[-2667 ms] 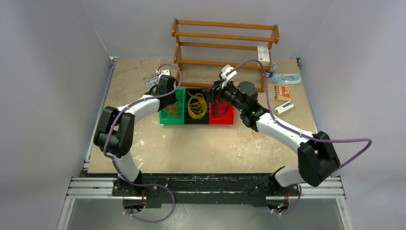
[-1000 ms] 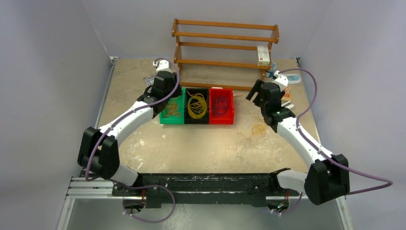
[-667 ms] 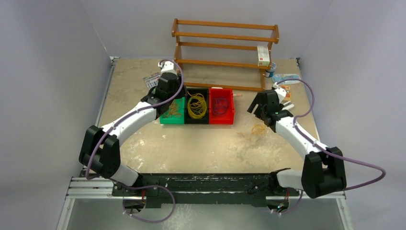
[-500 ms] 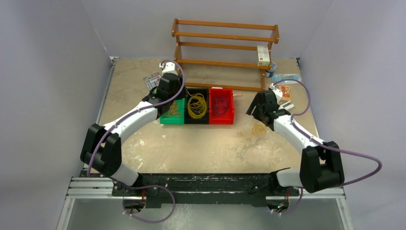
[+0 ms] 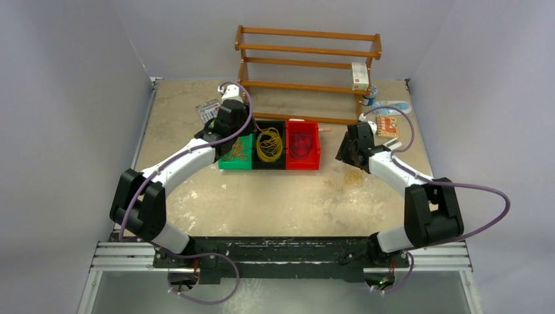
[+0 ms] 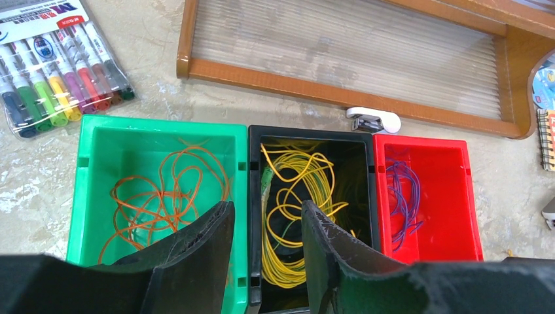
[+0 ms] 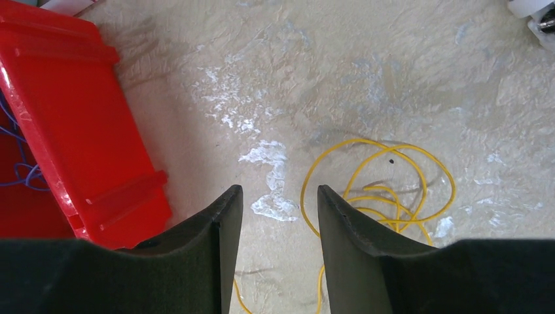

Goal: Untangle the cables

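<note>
Location: orange cables [image 6: 160, 196] in the green bin [image 6: 98, 150], yellow cables [image 6: 294, 190] in the black bin [image 6: 307, 130], purple cables [image 6: 400, 193] in the red bin [image 6: 445, 196]. The three bins stand side by side.
Stray: one loose yellow cable [image 7: 383, 208] lies coiled on the desk [image 7: 393, 65], near the red bin's right side and not touching it.
Handling: likely very light, limp and a little springy. Thin strands may slip from the pads or snag on a neighbouring loop. Nothing suggests they are fragile.
Where to grip: probably where the stray coil's loops bunch and cross, pinched low against the desk.
Left pincer [image 6: 265, 212]: hovers over the green and black bins, jaws apart, nothing between them.
Right pincer [image 7: 279, 193]: over bare desk just left of the stray coil, jaws apart, empty.
Writing: the marker pack [image 6: 59, 72] has a printed header too blurred to read with certainty. The box [image 5: 359, 75] on the rack [image 5: 307, 49] shows red print, unreadable.
</note>
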`<state>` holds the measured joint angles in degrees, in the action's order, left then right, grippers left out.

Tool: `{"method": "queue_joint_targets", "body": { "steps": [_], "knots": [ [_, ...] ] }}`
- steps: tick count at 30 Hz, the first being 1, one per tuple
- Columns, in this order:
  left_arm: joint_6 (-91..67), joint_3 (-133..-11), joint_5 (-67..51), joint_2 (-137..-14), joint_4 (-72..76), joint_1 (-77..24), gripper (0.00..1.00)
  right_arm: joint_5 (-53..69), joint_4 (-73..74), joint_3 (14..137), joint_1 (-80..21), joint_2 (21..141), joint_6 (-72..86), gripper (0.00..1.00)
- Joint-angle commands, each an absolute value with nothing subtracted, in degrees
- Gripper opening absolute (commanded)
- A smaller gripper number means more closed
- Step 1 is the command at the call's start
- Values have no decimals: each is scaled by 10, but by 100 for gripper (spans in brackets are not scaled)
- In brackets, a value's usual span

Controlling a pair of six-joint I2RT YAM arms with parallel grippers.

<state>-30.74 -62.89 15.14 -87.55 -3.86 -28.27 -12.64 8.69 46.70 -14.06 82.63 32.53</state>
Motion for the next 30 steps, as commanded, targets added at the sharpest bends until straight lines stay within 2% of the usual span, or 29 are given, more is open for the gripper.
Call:
{"method": "queue_joint_targets", "body": {
  "steps": [1,22,27,30],
  "knots": [
    [-310,-645,145,-872,-9,-283,42,-121,64,491,-138,837,314,48],
    [-310,-647,145,-884,-7,-283,41,-113,60,491,-138,882,325,40],
    [-308,-646,148,-884,-9,-283,41,-110,56,490,-138,877,328,29],
    [-303,-646,152,-880,-8,-283,41,-120,55,489,-138,857,329,15]
  ]
}}
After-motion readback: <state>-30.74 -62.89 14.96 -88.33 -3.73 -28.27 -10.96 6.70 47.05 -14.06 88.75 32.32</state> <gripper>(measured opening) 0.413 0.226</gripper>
